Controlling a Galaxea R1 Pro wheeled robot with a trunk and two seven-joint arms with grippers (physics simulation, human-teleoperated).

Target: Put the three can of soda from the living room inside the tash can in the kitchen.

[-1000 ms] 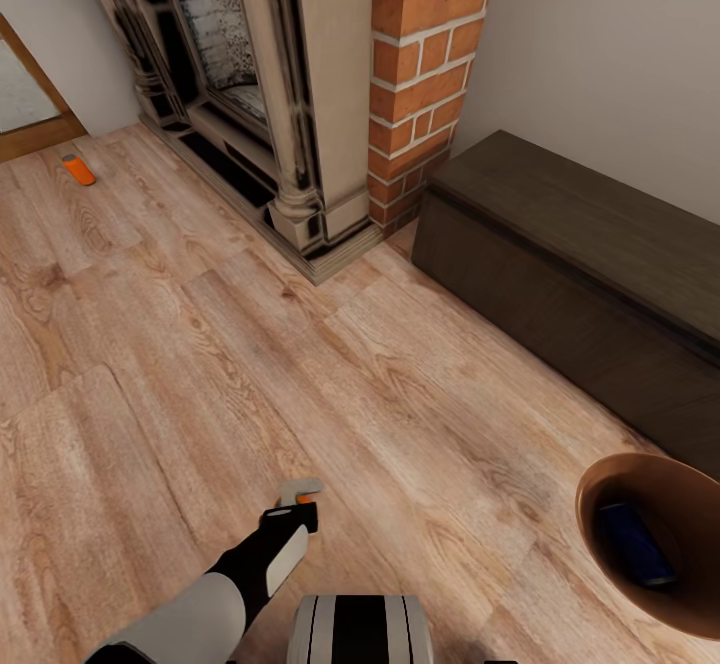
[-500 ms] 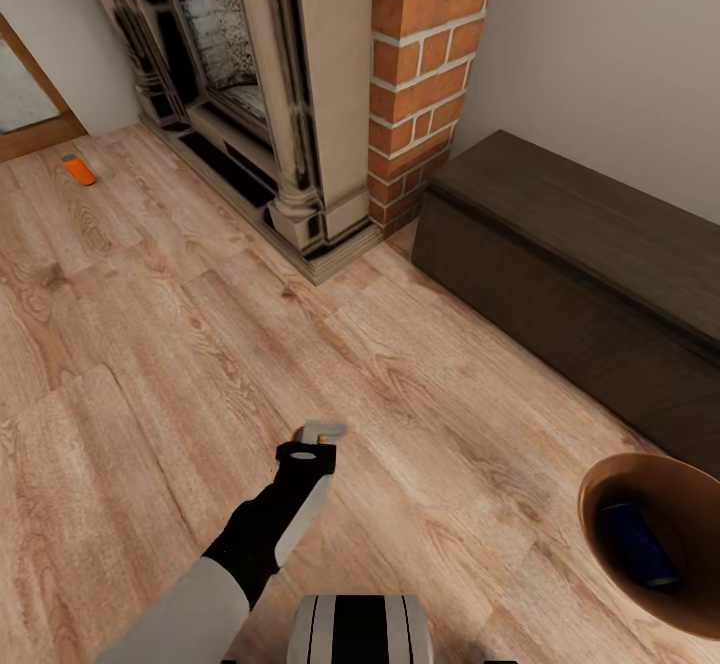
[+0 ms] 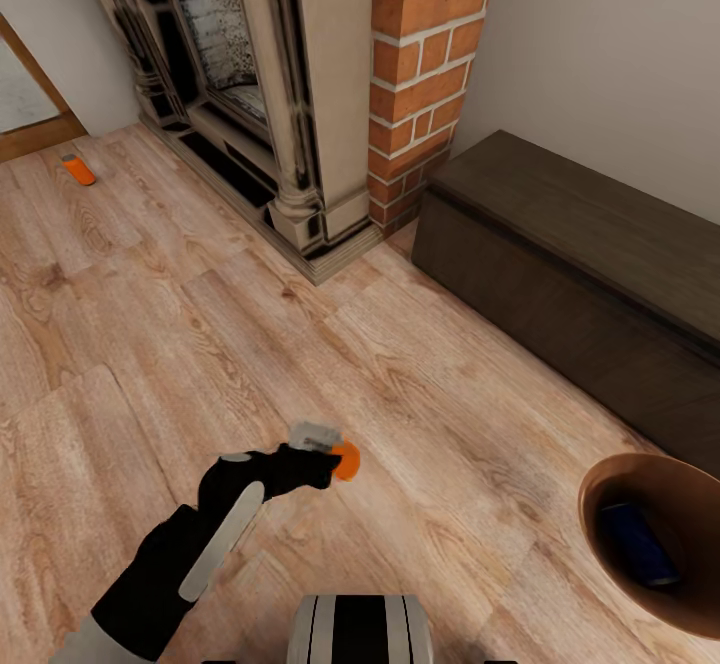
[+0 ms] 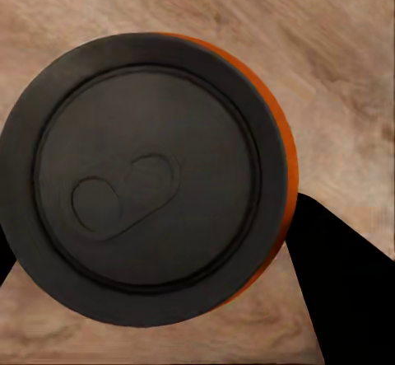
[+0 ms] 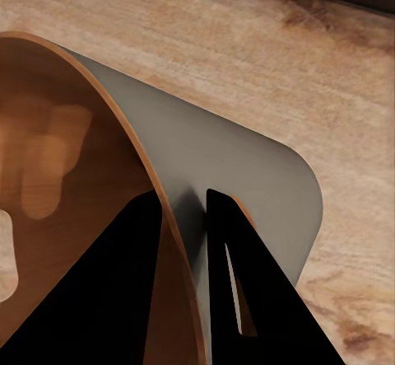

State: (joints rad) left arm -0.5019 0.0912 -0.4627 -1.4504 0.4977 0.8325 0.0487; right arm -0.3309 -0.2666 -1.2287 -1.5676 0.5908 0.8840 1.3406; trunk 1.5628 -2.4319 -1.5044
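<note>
Holding an orange can (image 3: 346,460) clamped at lower centre, your left gripper (image 3: 325,452) must carry it right to the bin (image 3: 600,489) at lower right, whose rim your right gripper (image 5: 185,241) pinches.

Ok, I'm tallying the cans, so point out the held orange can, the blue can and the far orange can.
held orange can (image 3: 346,460), head view, on its orange side beyond the left arm's tip.
blue can (image 3: 636,542), head view, on its blue side, inside the bin.
far orange can (image 3: 78,170), head view, on its orange body, on the floor.
</note>
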